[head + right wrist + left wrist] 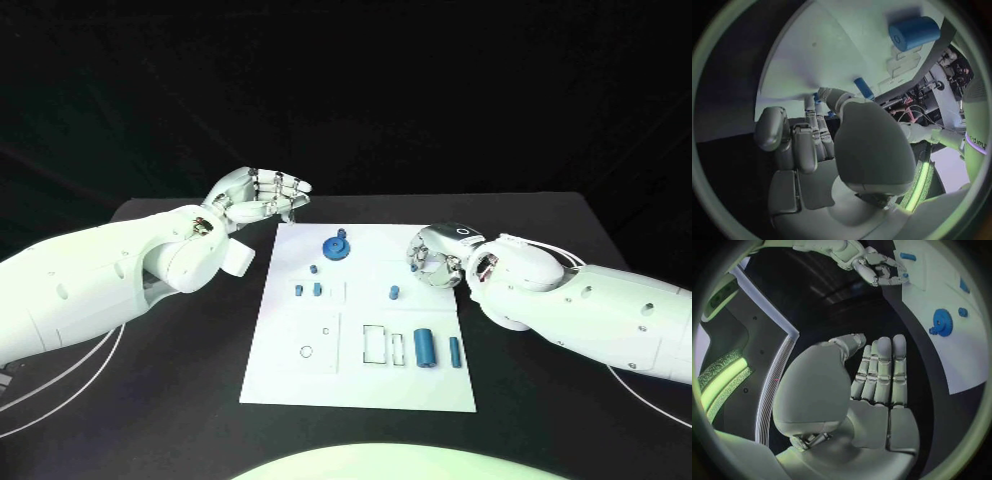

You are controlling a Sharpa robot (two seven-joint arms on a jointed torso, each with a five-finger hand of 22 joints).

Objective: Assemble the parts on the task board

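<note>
The white rectangular task board [361, 330] lies mid-table, with the small blue plastic parts [424, 346] loose on it. The left hand [257, 196] hovers empty, fingers apart, off its far-left corner. The right hand [437, 256] sits at the right edge — whether it holds anything, I cannot tell — and a careless sweep could scatter pieces.

Gear [336, 245] lies at the task board's [289, 375] far end, cylinder [424, 346] nearer.

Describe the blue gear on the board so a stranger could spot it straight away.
Find the white board in the middle of the black table. Near its far edge sits the blue gear. It is round, toothed and wider than the small blue pegs nearby.
</note>
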